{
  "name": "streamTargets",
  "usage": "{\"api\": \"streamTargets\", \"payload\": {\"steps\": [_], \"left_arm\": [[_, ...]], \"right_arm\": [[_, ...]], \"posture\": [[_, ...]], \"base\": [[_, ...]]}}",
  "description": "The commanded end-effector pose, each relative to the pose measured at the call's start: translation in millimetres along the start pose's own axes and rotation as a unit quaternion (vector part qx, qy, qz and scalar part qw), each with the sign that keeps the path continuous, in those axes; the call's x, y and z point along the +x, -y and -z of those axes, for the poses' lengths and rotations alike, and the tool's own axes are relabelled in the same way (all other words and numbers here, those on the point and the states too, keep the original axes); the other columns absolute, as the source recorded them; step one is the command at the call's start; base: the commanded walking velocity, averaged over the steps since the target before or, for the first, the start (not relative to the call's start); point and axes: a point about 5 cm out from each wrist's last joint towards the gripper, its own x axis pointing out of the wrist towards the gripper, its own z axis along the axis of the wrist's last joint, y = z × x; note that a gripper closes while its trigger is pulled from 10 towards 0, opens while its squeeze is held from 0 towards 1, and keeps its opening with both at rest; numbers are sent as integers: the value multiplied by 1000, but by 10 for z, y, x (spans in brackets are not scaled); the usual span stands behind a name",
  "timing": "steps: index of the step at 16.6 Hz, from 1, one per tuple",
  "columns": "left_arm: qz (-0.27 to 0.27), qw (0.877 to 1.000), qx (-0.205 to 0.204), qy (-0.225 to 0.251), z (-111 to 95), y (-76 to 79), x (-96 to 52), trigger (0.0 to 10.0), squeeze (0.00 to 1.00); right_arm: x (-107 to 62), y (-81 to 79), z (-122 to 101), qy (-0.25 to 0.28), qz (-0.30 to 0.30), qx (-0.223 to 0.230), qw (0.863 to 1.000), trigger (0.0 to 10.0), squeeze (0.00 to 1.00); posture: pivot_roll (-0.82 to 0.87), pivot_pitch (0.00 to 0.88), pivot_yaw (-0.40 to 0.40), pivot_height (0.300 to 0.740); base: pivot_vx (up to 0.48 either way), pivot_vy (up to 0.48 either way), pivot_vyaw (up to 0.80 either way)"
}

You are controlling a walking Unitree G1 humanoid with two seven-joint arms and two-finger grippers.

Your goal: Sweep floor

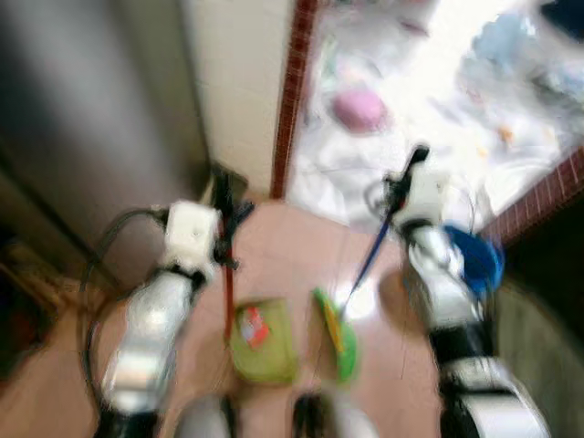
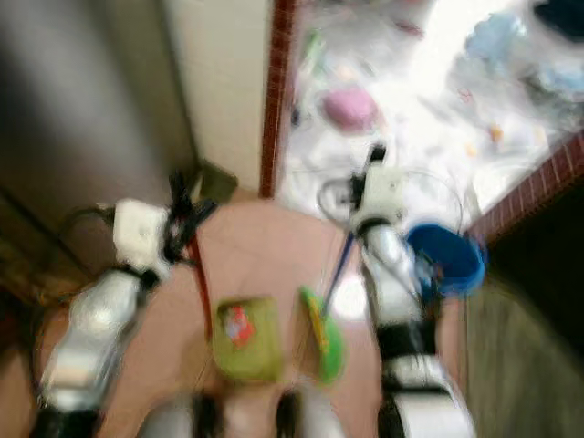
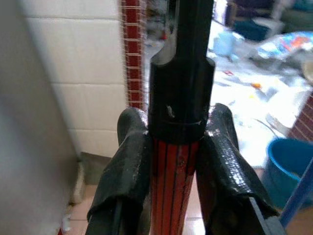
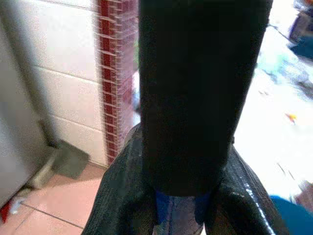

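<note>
My left gripper (image 1: pixel 225 212) is shut on the red handle (image 3: pixel 172 186) of a green dustpan (image 1: pixel 262 341), which rests on the tan floor tiles in front of me. A small red and white scrap (image 1: pixel 252 326) lies in the dustpan. My right gripper (image 1: pixel 401 187) is shut on the blue handle (image 1: pixel 369 260) of a green broom (image 1: pixel 336 334), whose head touches the floor just right of the dustpan. In the wrist views both sets of black fingers (image 3: pixel 131 171) clamp the black grip ends of the handles. The head views are blurred.
A white tiled wall with a red brick edge (image 1: pixel 292 100) stands ahead on the left. Beyond it lies a bright floor littered with rubbish, including a pink thing (image 1: pixel 358 109). A blue bucket (image 1: pixel 476 257) sits by my right arm. A dark grey surface (image 1: pixel 82 119) rises on the left.
</note>
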Motion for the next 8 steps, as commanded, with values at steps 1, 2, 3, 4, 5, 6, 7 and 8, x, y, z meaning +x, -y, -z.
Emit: {"api": "streamTargets", "payload": {"steps": [1, 2, 3, 4, 5, 6, 7, 8], "left_arm": [[3, 1000, 2, 27, -114, -1, 17, 10000, 0], [3, 1000, 2, 28, -116, -5, 17, 10000, 0], [3, 1000, 2, 28, -110, -8, 19, 10000, 0], [3, 1000, 2, 27, -102, -8, 21, 10000, 0], [2, 1000, -2, 25, -93, -2, 26, 10000, 0], [3, 1000, -2, 26, -93, 8, 28, 10000, 0], [3, 1000, -2, 27, -95, 15, 28, 10000, 0], [2, 1000, -3, 26, -91, 21, 27, 10000, 0]], "right_arm": [[13, -12, -48, 3, 3, -4, 1000, 10000, 0], [10, -14, -44, 2, 3, -4, 1000, 10000, 0], [3, -17, -34, 0, 4, -4, 1000, 10000, 0], [-4, -21, -23, -2, 3, -4, 1000, 10000, 0], [-7, -24, -14, -5, 5, -3, 1000, 10000, 0], [-11, -27, -13, -6, 5, -2, 1000, 10000, 0], [-12, -28, -13, -6, 6, -1, 1000, 10000, 0], [-26, -25, 7, -9, 8, -1, 1000, 10000, 0]], "posture": [[-3, 138, -74, 740], [-3, 138, -74, 740], [-3, 135, -73, 740], [-3, 134, -73, 740], [-6, 135, -72, 740], [-6, 135, -72, 740], [-6, 138, -71, 740], [-6, 138, -71, 740]], "base": [[0, 480, -800], [0, 480, -800], [0, 480, -800], [0, 480, -800], [0, 480, -800], [0, 480, -800], [0, 480, -800], [0, 480, -800]]}}
